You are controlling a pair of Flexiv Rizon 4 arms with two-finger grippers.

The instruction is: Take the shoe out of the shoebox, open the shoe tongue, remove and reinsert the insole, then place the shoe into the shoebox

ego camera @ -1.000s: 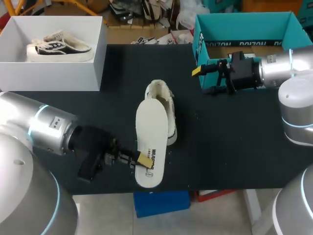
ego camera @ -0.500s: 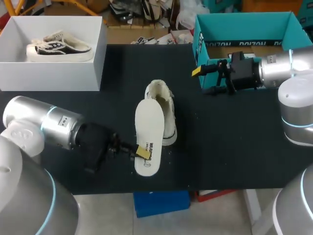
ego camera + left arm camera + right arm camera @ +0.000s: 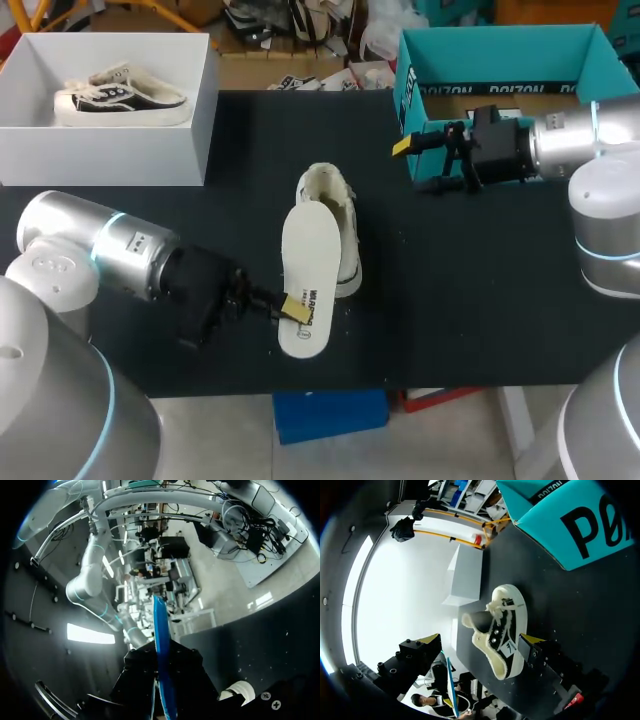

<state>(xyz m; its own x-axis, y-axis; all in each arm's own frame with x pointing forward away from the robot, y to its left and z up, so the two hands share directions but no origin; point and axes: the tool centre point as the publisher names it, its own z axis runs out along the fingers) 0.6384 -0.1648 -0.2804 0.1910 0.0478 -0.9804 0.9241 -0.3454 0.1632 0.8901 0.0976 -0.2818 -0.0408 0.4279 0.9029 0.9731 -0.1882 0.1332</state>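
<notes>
A white shoe [image 3: 325,185] lies mid-table, heel toward the front edge. The white insole [image 3: 310,250] lies over it at a slant, its heel end sticking out past the shoe's heel. My left gripper [image 3: 291,307] is shut on that heel end. In the left wrist view the insole [image 3: 160,630] shows edge-on as a thin blue strip running out from between the fingers of my left gripper [image 3: 162,695]. My right gripper [image 3: 420,160] hangs open and empty beside the teal shoebox [image 3: 500,45]. In the right wrist view the shoe [image 3: 502,630] lies ahead of the open right gripper [image 3: 482,640].
A white box [image 3: 110,150] holding another shoe [image 3: 120,95] stands at the back left. The teal shoebox [image 3: 570,525] stands at the back right. Black table top [image 3: 480,290] spreads right of the shoe.
My left arm has turned its wrist and carried the insole's heel end a little away from the table's front edge. The right arm has not moved.
</notes>
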